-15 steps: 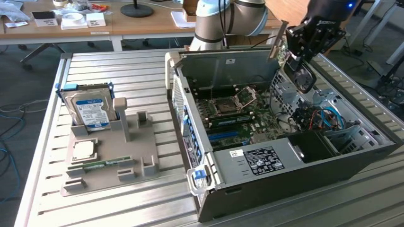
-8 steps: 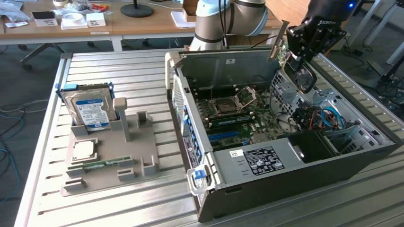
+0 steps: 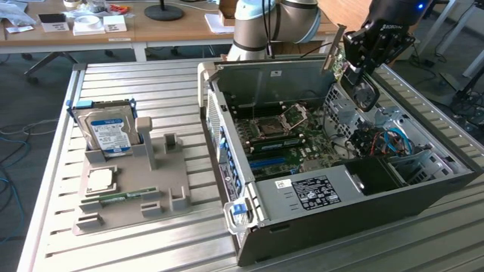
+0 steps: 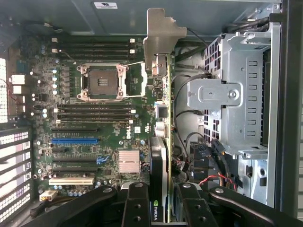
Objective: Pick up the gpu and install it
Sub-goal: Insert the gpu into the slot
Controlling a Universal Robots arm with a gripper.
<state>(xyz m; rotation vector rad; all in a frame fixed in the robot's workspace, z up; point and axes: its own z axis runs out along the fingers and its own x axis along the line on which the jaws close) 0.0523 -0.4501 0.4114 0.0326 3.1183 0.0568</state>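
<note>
Claw check first: the gripper [image 3: 361,59] is clamped tight on the gpu [image 3: 334,50], up in the upper right of the exterior view. It hangs over the far end of the open pc case [image 3: 363,221], well apart from the motherboard [image 3: 302,153] below. So the card's in the air, not seated in anything yet. The wrist view gives it edge-on: the black fingers [image 4: 137,208] pinch one end of the gpu [image 4: 160,156], and its long axis runs straight out from the claw to the pale bracket [image 4: 161,38] at the far end. It sits just beside the silver drive cage [image 4: 236,94], over the edge of the board. Thing that matters imo: the expansion slots, blue slot [image 4: 75,140] included, lie off to one side of the card, toward the perforated back panel [image 4: 12,156], not under it. In the exterior view the blue slot [image 3: 266,164] is down and left of the claw, around the middle of the frame. The slots also look to run crosswise to the card's long axis as it's held, though perspective makes that hard to call.
</note>
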